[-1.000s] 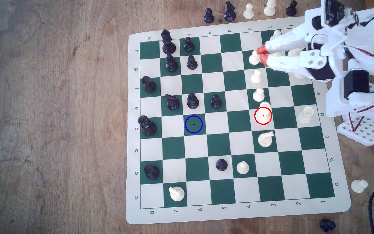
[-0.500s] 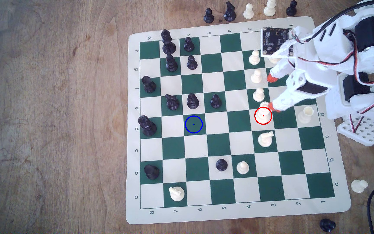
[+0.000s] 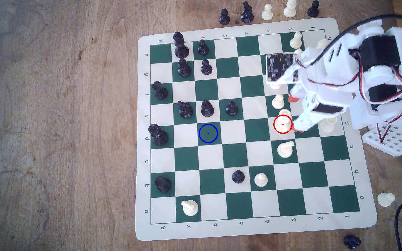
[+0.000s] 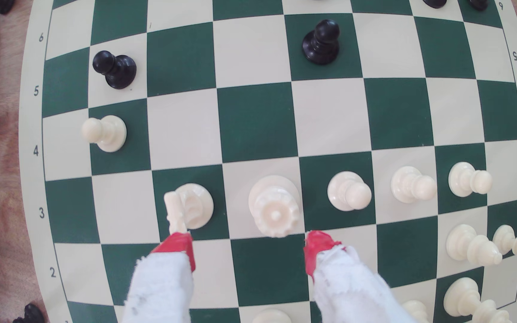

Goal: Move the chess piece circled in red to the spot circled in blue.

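- Queen [image 3: 283, 122] stands upright on its round base on a cream square of the board [image 3: 144, 135], inside the red ring; long axis vertical, notched crown [image 4: 277, 216] pointing up toward the wrist camera.
- Neighbours in the same rank: white knight [image 3: 285, 149] on the next square toward the exterior view's bottom, white pawn [image 3: 278, 101] on the next toward its top. Neither touches the queen.
- Hand [image 4: 249, 248] hangs over the board just to the exterior view's right of the queen, red-tipped fingers [image 4: 179, 245] spread apart, nothing between them.
- In the wrist view the crown sits just ahead of the gap between the tips; one tip lies near the knight's head, the other beside the queen's crown. Contact: cannot tell, looks apart.
- Blue-ringed dark green square [image 3: 208, 133] is bare, in the same file as the queen, well apart toward the exterior view's left.
- Board lies on a wooden bench [image 3: 57, 125].
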Controlling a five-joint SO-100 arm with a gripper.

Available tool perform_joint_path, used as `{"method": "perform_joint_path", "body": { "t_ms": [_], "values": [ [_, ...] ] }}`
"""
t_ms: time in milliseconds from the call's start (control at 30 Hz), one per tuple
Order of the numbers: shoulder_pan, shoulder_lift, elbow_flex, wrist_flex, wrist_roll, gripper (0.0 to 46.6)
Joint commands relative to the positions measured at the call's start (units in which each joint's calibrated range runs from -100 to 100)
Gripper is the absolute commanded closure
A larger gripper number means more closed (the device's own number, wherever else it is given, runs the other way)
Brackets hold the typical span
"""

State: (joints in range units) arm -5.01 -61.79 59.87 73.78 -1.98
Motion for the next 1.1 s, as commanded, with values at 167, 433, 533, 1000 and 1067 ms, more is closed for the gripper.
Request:
{"method": "perform_joint_path", "body": {
  "t_ms": [167,433,533,1000,1067],
  "values": [
    [-0.1,-0.3,1.1,-3.4,-0.3,24.1],
    [1.4,1.6,2.0,-4.7,0.5,24.6],
    [1.4,3.0,2.3,-5.2,0.7,25.0],
    [1.1,8.1,2.9,-8.6,0.9,27.8],
    [1.1,8.7,3.0,-9.0,0.9,28.1]
  ]
}}
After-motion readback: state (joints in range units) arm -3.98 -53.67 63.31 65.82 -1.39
